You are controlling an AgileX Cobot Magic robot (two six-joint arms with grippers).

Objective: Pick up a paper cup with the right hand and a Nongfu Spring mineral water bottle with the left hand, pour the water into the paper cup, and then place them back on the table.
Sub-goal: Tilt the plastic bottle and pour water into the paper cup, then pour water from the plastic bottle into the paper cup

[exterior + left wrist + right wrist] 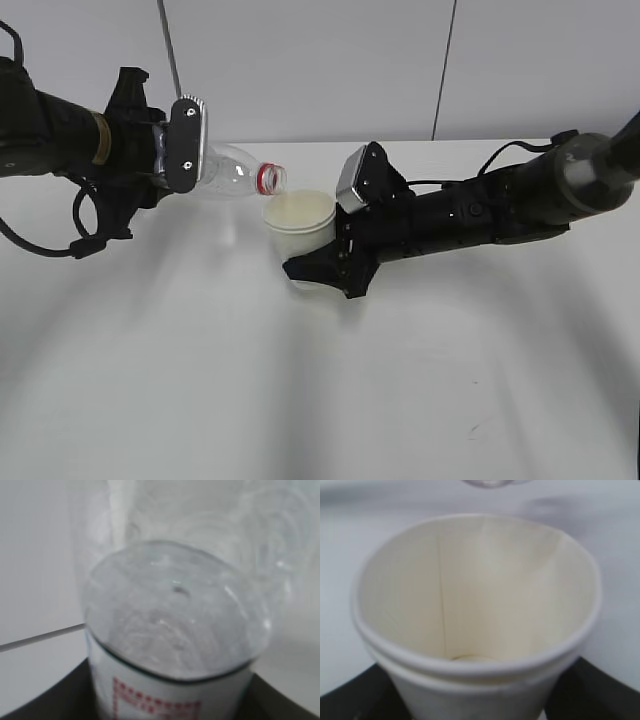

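The clear bottle [232,170] with a red neck ring lies almost level in the air, its mouth just over the rim of the paper cup [299,223]. My left gripper [170,150] is shut on the bottle's labelled body; in the left wrist view the bottle [175,625] fills the frame between the dark fingers. My right gripper [318,262] is shut on the cream-white cup and holds it a little above the table, tilted toward the bottle. In the right wrist view the cup [475,605] opens wide, with the bottle mouth [492,482] at the top edge. No water stream shows.
The white table [320,400] spreads under both arms. A grey wall with two thin vertical seams stands behind the table's far edge. A black cable [45,245] loops under the left arm.
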